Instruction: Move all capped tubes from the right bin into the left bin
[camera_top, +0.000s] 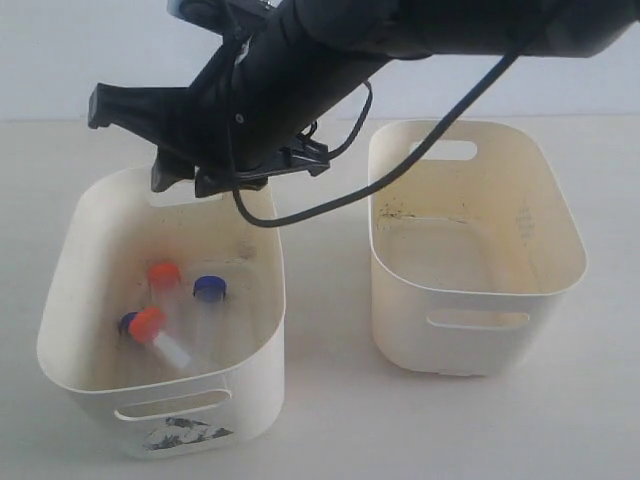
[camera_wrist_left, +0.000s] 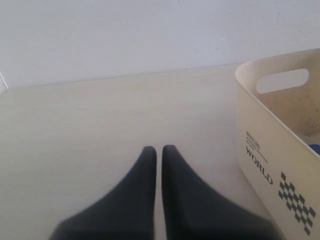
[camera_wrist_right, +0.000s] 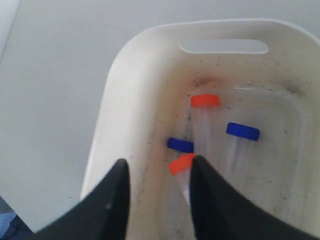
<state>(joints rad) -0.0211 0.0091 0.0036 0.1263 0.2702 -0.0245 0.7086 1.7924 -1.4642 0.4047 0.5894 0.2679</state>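
Two orange-red capped tubes and two blue capped tubes lie in the left bin, the one with the torn sticker on its front. The right bin holds no tubes. My right gripper reaches across and hangs over the left bin's far rim. In the right wrist view the right gripper is open and empty, with an orange-red cap on the bin floor beside one finger. My left gripper is shut over bare table, beside the left bin.
The right arm and its black cable stretch over the gap between the bins and the right bin's left rim. The pale table runs between and around both bins. A white wall stands behind.
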